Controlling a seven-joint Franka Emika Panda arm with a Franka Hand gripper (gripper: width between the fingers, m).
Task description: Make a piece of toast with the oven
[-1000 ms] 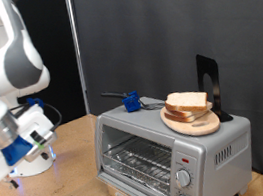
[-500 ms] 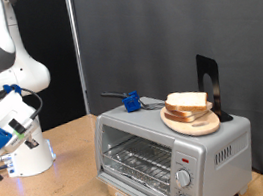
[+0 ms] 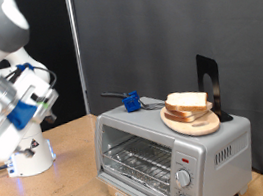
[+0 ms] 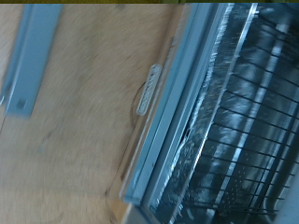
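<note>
Resting atop oven point(image 3: 174, 141): bread point(image 3: 187, 102)

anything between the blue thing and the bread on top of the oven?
Exterior view: a thin dark utensil lies between the blue thing and the bread, which sits on a round board atop the oven. Otherwise bare oven top between them.

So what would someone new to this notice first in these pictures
The silver oven at the exterior view's lower right, door open and wire rack bare, with bread slices stacked on a round board on its roof. At the exterior view's left the white arm hangs raised, well clear of the oven; its fingers show below the hand. The wrist view looks down at the open door and rack.
</note>
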